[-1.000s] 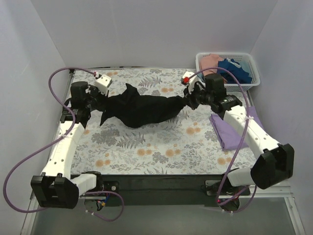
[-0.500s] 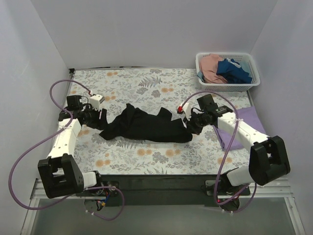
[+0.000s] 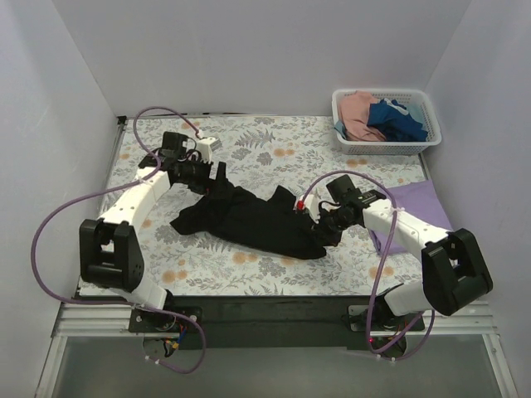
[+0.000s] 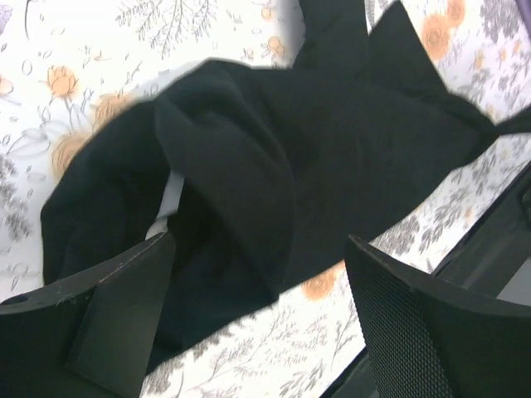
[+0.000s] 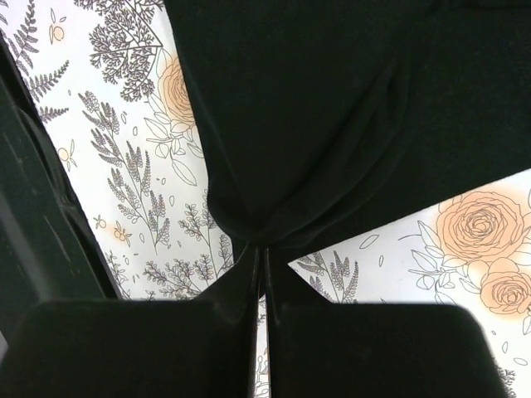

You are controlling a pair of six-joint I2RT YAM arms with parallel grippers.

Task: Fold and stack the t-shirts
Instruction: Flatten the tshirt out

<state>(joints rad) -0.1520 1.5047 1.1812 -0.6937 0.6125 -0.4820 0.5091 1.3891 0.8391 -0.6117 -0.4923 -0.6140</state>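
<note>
A black t-shirt (image 3: 253,220) lies crumpled across the middle of the flowered table. My left gripper (image 3: 214,178) hovers open over its far left end, fingers (image 4: 108,323) spread wide with nothing between them; the black t-shirt (image 4: 274,149) lies below. My right gripper (image 3: 320,235) is shut on the shirt's right edge, and its closed tips (image 5: 259,249) pinch a bunched fold of the black t-shirt (image 5: 332,108). A lavender t-shirt (image 3: 423,199) lies flat at the right, partly under the right arm.
A white lattice basket (image 3: 386,148) stands at the far right corner, holding a pink shirt (image 3: 357,108) and a dark blue shirt (image 3: 400,116). White walls close in the table on three sides. The near edge is a dark rail (image 3: 265,307).
The black shirt, held stretched in the air by both grippers, has come down onto the table. My left gripper has opened and let go. My right gripper pulled its end nearer.
</note>
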